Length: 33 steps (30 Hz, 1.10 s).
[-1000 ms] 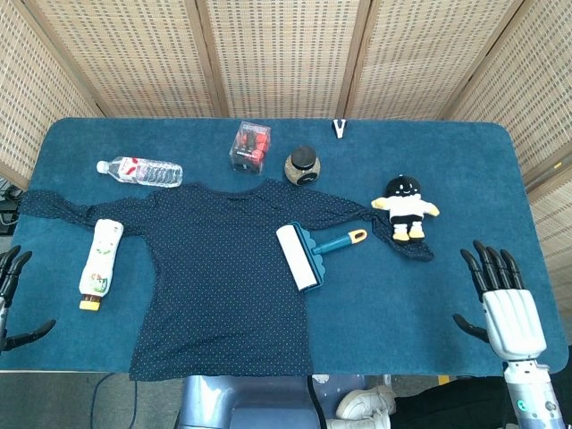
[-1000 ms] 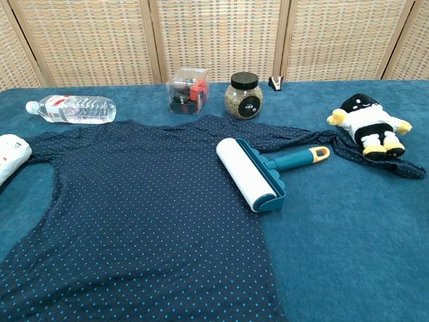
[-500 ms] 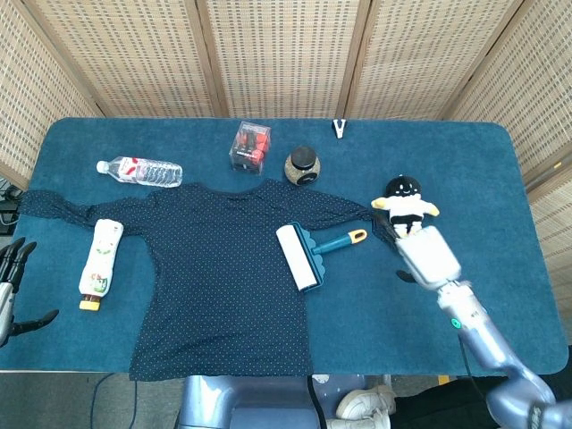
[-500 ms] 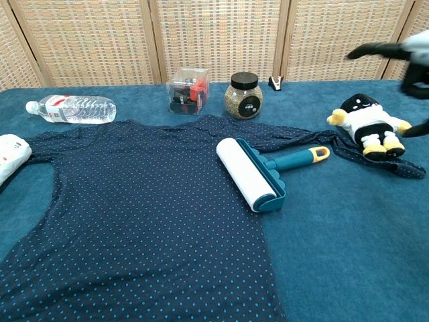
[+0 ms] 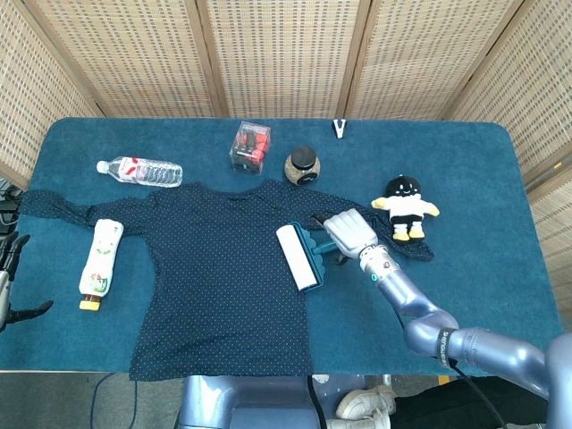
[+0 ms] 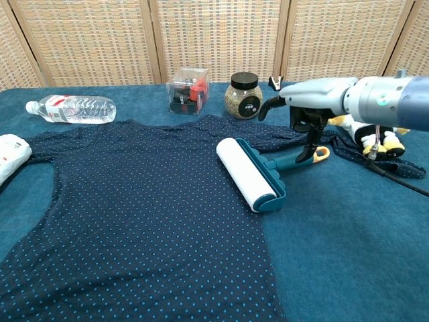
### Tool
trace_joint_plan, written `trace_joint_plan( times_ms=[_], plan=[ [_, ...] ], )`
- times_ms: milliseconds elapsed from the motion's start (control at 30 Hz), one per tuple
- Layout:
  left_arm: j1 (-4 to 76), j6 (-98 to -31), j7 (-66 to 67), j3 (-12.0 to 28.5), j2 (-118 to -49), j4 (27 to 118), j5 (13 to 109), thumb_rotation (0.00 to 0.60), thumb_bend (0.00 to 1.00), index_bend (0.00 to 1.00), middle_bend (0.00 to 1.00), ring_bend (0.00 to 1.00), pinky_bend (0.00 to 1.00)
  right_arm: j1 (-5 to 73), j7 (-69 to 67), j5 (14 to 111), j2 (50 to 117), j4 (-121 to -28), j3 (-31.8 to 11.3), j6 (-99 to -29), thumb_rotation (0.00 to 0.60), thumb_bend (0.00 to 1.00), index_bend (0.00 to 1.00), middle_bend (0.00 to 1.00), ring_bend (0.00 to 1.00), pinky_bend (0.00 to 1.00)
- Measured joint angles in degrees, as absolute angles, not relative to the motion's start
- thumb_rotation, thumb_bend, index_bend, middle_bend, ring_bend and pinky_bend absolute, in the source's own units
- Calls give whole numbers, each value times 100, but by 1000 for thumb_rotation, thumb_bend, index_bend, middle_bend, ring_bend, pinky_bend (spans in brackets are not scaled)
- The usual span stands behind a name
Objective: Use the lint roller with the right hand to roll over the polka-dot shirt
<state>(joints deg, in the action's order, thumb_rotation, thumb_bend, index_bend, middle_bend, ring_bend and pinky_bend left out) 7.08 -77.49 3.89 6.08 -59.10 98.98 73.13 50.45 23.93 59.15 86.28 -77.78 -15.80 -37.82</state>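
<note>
Your left hand (image 5: 7,284) sits idle at the table edge, fingers apart, holding nothing. Shirt (image 6: 147,221) lies flat mid-table w/ roller (image 6: 258,172) on its right edge, unrolled. Your right hand (image 6: 310,107) hovers over the handle, fingers spread, no grip yet. Grasp & rolling both left.

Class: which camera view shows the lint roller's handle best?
The chest view: the lint roller's handle runs side-on beneath the right hand, orange tip visible. In the head view the hand covers most of it.
</note>
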Motion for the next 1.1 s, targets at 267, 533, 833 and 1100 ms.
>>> trace_joint_plan(
  times_ms=[267, 533, 833, 1100],
  plan=[
    [766, -7676, 492, 628, -5961, 9858, 7176, 600, 0, 0, 0, 0, 0, 5325, 2246, 5816, 9089, -6958, -1367, -3688, 600, 391, 331, 1000, 1000, 1000],
    [808, -7635, 548, 628, -5994, 9842, 7119, 600, 0, 0, 0, 0, 0, 5455, 2305, 5533, 9220, -6734, -1212, -3627, 600, 418, 346, 1000, 1000, 1000],
    [824, -7605, 503, 629, -5992, 9818, 7073, 600, 0, 0, 0, 0, 0, 5549, 2464, 5293, 9460, -6401, -1031, -3628, 600, 431, 340, 1000, 1000, 1000],
    [847, -7583, 517, 627, -6005, 9790, 7041, 600, 0, 0, 0, 0, 0, 5596, 2436, 5243, 9624, -6133, -939, -3604, 600, 488, 389, 1000, 1000, 1000]
  ],
)
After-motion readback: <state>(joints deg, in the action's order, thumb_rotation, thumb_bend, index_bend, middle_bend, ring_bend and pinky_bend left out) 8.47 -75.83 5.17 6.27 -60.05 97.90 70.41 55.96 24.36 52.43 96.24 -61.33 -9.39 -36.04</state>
